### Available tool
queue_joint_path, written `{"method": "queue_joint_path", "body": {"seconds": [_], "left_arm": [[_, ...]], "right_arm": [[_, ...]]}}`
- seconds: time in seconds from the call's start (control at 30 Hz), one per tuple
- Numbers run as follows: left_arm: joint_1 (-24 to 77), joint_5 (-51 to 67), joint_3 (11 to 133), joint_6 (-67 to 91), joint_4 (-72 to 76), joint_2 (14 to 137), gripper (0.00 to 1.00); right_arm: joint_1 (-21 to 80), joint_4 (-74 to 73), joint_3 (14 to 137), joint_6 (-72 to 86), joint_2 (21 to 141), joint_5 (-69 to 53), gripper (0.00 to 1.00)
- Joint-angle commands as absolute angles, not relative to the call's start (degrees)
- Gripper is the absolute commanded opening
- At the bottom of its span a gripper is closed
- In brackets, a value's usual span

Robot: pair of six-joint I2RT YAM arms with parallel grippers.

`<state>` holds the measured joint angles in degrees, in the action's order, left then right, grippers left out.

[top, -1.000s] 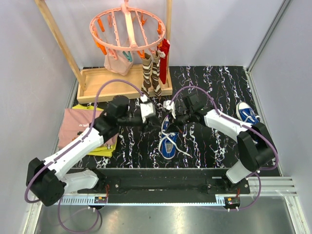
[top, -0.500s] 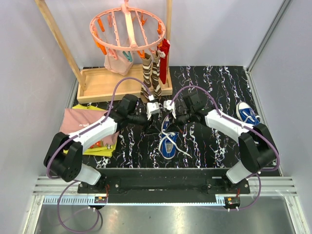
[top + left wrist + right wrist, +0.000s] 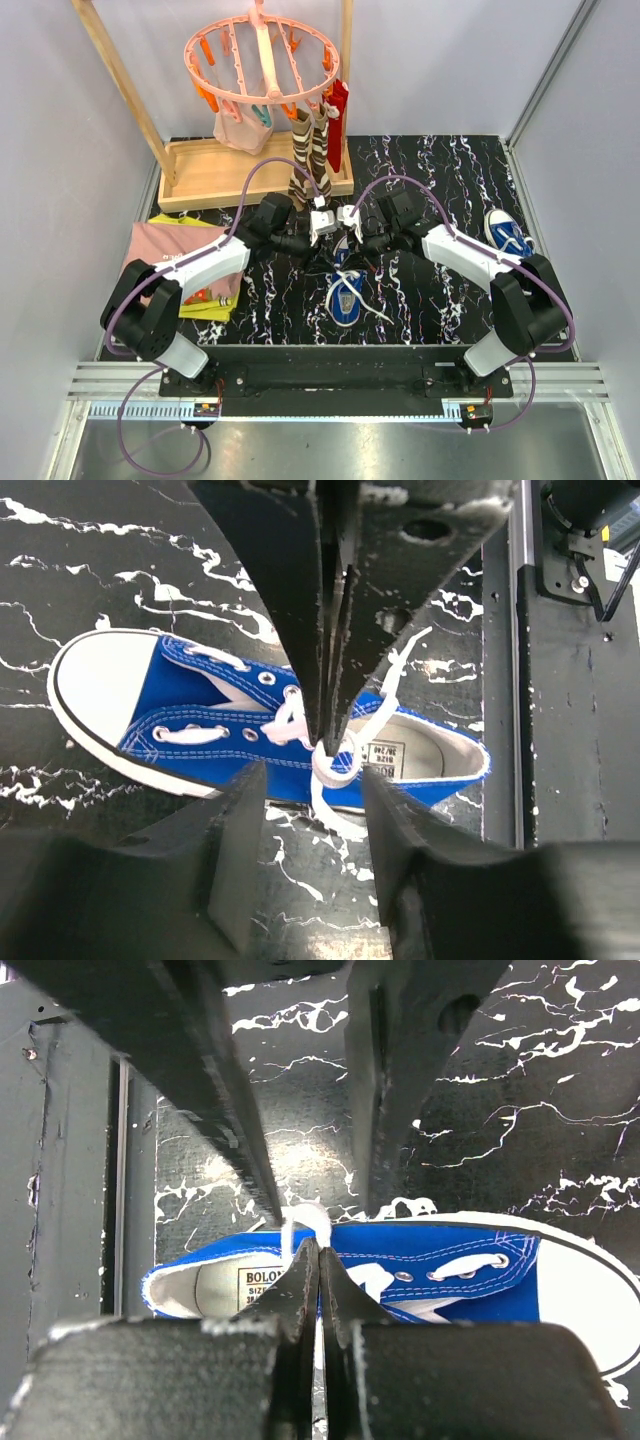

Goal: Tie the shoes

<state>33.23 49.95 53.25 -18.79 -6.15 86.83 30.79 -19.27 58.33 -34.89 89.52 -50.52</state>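
Note:
One blue shoe (image 3: 345,295) lies mid-table, toe toward the back; it also shows in the left wrist view (image 3: 190,715) and the right wrist view (image 3: 450,1260). My right gripper (image 3: 351,231) is shut on a white lace loop (image 3: 305,1218) and holds it up above the shoe's opening. My left gripper (image 3: 325,232) is open and faces the right one. Its fingers (image 3: 235,850) stand on either side just below the loop (image 3: 335,763) without touching it. A second blue shoe (image 3: 507,233) lies at the right edge.
Striped brown socks (image 3: 310,155) hang from a pink peg hanger (image 3: 262,60) on a wooden rack (image 3: 200,170) at the back. Folded pink and yellow clothes (image 3: 160,255) lie at the left. A loose lace end trails by the shoe's heel.
My left arm has come down until its gripper sits close against the right gripper over the shoe. The right gripper has stayed put, still holding the loop.

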Motion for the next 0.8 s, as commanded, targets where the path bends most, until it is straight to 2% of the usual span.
{"method": "queue_joint_path", "body": {"seconds": [0.0,0.03,0.13,0.3,0.4,0.5,0.53,0.63,0.67,0.77], "left_arm": [[33.7,52.5,55.5,-20.1,-3.5,88.0,0.33],[33.6,52.7,55.5,-20.6,-3.7,88.1,0.24],[33.6,53.3,55.6,-21.6,-5.0,88.1,0.14],[33.7,54.1,55.4,-22.0,-5.7,87.8,0.01],[33.7,54.1,55.1,-21.9,-6.2,87.6,0.00],[33.4,53.8,54.3,-19.9,-5.2,87.4,0.00],[33.2,53.7,54.0,-19.0,-4.7,87.3,0.00],[33.0,53.1,53.3,-17.8,-3.9,87.1,0.00],[32.9,53.0,52.8,-17.2,-3.2,86.9,0.00],[32.5,52.7,52.8,-16.5,-2.6,86.8,0.00]], "right_arm": [[30.8,-18.5,58.2,-36.4,87.1,-51.8,0.01],[30.8,-18.5,58.2,-36.5,87.0,-51.7,0.01],[30.8,-18.5,58.0,-36.6,86.5,-51.6,0.02],[30.8,-18.5,58.4,-36.4,87.0,-51.6,0.04],[30.8,-18.5,58.6,-35.9,87.1,-50.7,0.09],[30.8,-18.5,58.4,-35.1,86.3,-49.1,0.29],[30.7,-18.5,58.2,-34.8,86.0,-48.4,0.46],[30.1,-18.5,57.0,-33.3,84.2,-47.2,0.69],[30.1,-18.5,56.7,-32.8,83.2,-46.7,0.83],[30.1,-18.5,55.3,-31.7,81.8,-45.5,0.94]]}}
